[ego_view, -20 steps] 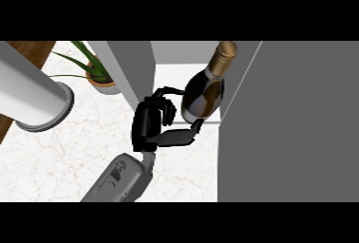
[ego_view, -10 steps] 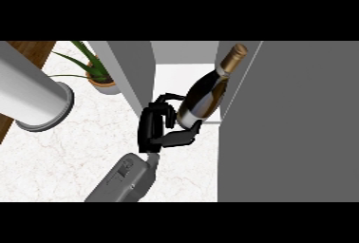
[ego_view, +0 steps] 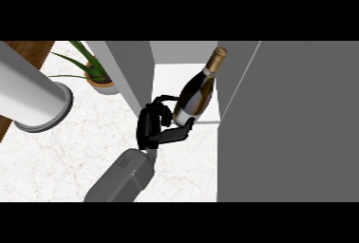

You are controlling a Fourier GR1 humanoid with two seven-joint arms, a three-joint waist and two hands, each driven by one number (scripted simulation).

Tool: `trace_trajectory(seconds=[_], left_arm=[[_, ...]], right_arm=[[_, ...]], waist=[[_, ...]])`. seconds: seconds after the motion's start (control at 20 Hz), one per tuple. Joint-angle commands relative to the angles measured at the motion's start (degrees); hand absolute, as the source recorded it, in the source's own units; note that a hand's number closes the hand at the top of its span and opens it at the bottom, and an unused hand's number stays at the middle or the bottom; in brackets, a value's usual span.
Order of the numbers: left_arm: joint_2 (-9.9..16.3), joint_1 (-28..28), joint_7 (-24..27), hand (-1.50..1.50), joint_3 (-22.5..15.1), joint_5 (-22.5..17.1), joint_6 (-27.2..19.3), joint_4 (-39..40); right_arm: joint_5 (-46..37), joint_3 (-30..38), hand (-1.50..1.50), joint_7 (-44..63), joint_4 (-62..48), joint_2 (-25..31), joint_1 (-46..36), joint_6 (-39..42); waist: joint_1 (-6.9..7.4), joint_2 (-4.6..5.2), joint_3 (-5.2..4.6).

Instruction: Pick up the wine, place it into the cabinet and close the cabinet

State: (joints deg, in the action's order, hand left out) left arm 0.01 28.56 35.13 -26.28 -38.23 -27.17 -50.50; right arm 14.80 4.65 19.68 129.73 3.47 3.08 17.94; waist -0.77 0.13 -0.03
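Sitting at the far left, a potted plant (ego_view: 98, 76) is sharing the marble tabletop (ego_view: 63, 156) while a hand (ego_view: 155, 127), fingers curling round it, is holding the tilted wine bottle (ego_view: 196, 92) in front of the open cabinet (ego_view: 242, 85).

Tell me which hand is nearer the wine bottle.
Left. The left hand curls round the lower part of the wine bottle from the bottle's left side. The right hand is not in view.
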Motion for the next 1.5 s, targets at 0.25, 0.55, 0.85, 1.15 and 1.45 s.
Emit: trace_trajectory(seconds=[0.25,0.55,0.85,1.15,1.45], left_arm=[[0.0,4.6,8.1,1.50,-1.8,-11.2,7.9,12.7],[0.0,10.6,5.6,1.50,-2.4,-14.1,5.3,13.4],[0.0,19.2,5.0,1.50,-1.3,-19.7,9.1,22.7],[0.0,21.3,5.8,1.50,-1.1,-21.7,10.0,25.0],[0.0,27.3,3.8,1.50,1.7,-20.7,11.3,32.3]], right_arm=[[-1.7,-2.7,-1.50,2.1,1.6,-1.3,-1.4,-2.3],[1.9,0.5,-1.50,-1.6,0.7,-0.3,2.4,1.7],[-1.6,-0.4,-1.50,-4.9,-4.7,-1.3,0.3,1.9],[3.9,1.9,-1.50,0.4,1.3,1.1,1.6,1.8],[2.1,1.3,-1.50,-0.9,-3.1,0.8,-2.1,1.3]], waist=[[-0.30,0.07,-0.01],[-0.29,0.03,0.01],[-1.24,0.38,-0.01],[-1.17,0.22,-0.01],[-1.25,0.43,0.00]])
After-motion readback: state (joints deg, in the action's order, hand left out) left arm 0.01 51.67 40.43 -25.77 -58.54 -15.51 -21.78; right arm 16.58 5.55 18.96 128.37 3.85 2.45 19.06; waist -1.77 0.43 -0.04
